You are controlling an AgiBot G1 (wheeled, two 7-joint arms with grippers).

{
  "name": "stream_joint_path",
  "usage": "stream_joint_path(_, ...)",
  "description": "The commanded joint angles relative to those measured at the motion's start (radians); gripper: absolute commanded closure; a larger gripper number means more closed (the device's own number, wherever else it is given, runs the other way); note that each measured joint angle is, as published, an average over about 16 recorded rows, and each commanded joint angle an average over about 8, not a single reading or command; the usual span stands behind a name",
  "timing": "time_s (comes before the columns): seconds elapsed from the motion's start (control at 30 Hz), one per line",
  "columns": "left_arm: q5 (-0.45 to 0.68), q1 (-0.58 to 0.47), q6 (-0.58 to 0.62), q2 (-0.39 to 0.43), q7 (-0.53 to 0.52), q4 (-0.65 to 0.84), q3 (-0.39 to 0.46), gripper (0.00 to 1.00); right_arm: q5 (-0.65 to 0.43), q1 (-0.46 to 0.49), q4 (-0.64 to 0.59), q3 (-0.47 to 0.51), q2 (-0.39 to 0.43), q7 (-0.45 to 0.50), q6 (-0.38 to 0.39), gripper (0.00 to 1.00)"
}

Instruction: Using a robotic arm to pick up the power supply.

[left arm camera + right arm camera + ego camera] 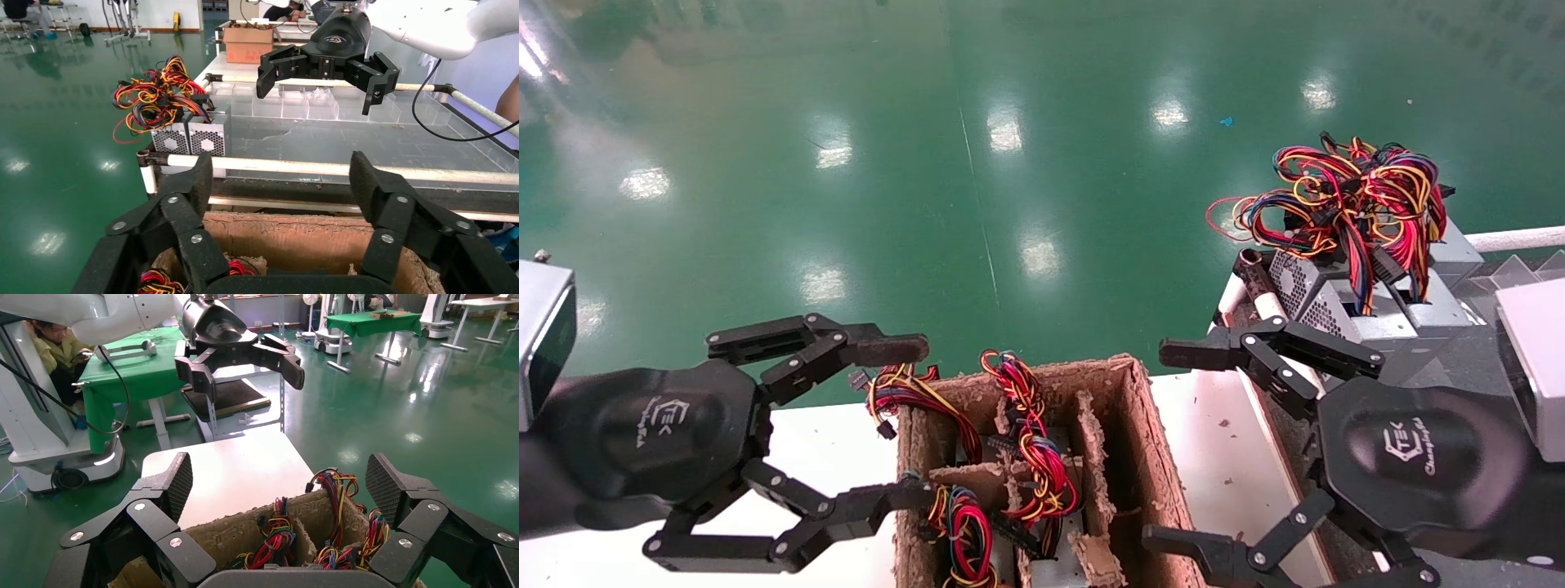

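Observation:
A torn cardboard box [1142, 425] with dividers stands between my two grippers. It holds power supplies, mostly hidden under bunches of red, yellow and black wires [1034, 441] [269, 539]. Two more silver-grey power supplies [1324, 302] [190, 138] with grille faces and a wire tangle [1352, 196] sit on the rack at the right. My left gripper [907, 420] [281, 177] is open at the box's left side, holding nothing. At the box's right side, the right gripper [1169, 445] [278, 478] is open and empty as well.
The box rests on a white table [821, 449] [226, 471]. A rack with white rails [318, 166] and clear trays [306, 107] runs along the right. Green floor [977, 163] lies beyond. A person [58, 349] sits behind a green-covered table.

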Motion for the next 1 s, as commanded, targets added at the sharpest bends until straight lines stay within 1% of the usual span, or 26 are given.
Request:
stream_joint_path(0.03, 0.0, 0.0, 0.0, 0.0, 0.0, 0.0, 0.0, 1.0, 0.0, 0.0, 0.0, 0.0, 0.0, 0.0, 0.0, 0.0)
stream_joint_path(0.67, 0.0, 0.0, 0.0, 0.0, 0.0, 0.0, 0.0, 1.0, -0.004, -0.001, -0.001, -0.002, 0.0, 0.001, 0.003, 0.0)
stream_joint_path(0.83, 0.0, 0.0, 0.0, 0.0, 0.0, 0.0, 0.0, 1.0, -0.027, -0.002, -0.003, -0.012, -0.005, 0.009, 0.021, 0.0)
stream_joint_path(1.0, 0.0, 0.0, 0.0, 0.0, 0.0, 0.0, 0.0, 1.0, -0.085, 0.006, -0.018, -0.039, -0.02, 0.023, 0.055, 0.0)
